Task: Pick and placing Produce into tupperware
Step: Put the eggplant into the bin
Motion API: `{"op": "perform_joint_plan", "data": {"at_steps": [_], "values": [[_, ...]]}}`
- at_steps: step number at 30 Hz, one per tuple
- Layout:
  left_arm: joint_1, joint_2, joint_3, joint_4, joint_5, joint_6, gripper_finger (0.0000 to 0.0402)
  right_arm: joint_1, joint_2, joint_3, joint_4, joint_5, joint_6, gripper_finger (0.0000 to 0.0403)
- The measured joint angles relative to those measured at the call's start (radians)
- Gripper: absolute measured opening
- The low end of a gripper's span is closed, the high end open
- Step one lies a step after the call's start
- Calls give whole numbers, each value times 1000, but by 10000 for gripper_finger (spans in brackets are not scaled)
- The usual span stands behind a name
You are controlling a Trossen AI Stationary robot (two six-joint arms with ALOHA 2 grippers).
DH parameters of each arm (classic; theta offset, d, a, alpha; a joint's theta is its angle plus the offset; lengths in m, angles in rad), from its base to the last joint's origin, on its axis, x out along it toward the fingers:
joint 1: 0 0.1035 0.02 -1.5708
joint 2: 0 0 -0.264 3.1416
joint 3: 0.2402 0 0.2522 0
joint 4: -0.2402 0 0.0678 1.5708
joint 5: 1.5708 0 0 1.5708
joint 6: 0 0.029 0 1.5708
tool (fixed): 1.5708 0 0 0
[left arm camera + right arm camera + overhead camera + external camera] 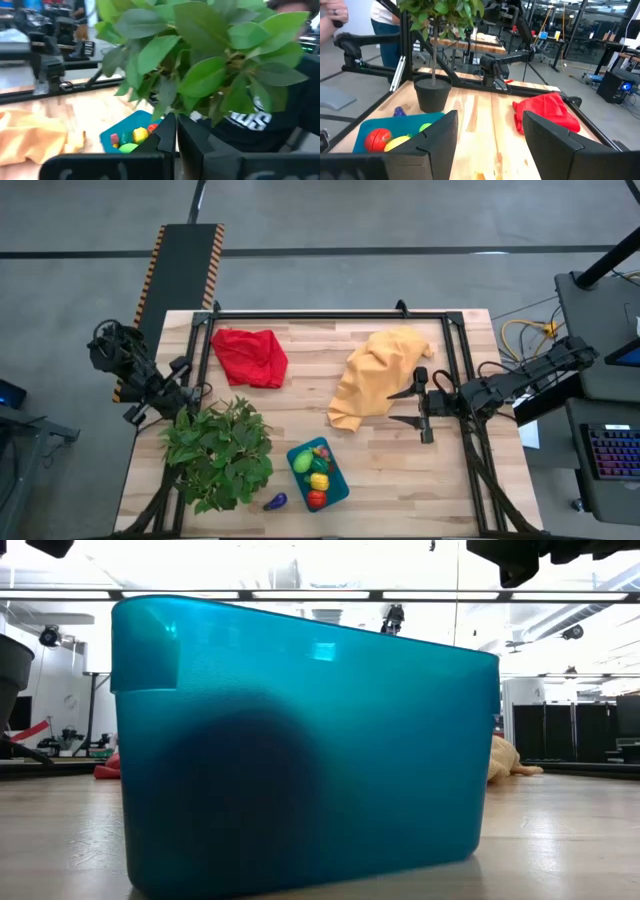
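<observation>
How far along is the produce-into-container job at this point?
Mostly done: the shallow teal-blue plastic container already holds a green piece, a yellow piece and a red piece. Nothing is in hand: the right gripper hangs open and empty beside the yellow-orange cloth; the left gripper is shut by the leafy green plant. Left: the small purple piece on the wooden table, beside the container.
</observation>
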Motion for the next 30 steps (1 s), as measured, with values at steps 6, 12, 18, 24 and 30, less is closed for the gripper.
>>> {"op": "perform_joint_plan", "data": {"at_steps": [6, 12, 18, 24, 30], "values": [[2, 31, -10, 3, -44, -3, 0, 0, 0, 0, -7, 0, 23, 215], [2, 51, -8, 15, -60, 50, 0, 0, 0, 0, -6, 0, 27, 215], [2, 45, 46, 147, -130, 228, 0, 0, 0, 0, 6, 0, 26, 215], [2, 137, 90, 511, -233, 628, 0, 0, 0, 0, 5, 0, 6, 215], [2, 331, 224, 608, -268, 780, 0, 0, 0, 0, 6, 0, 0, 215]]}}
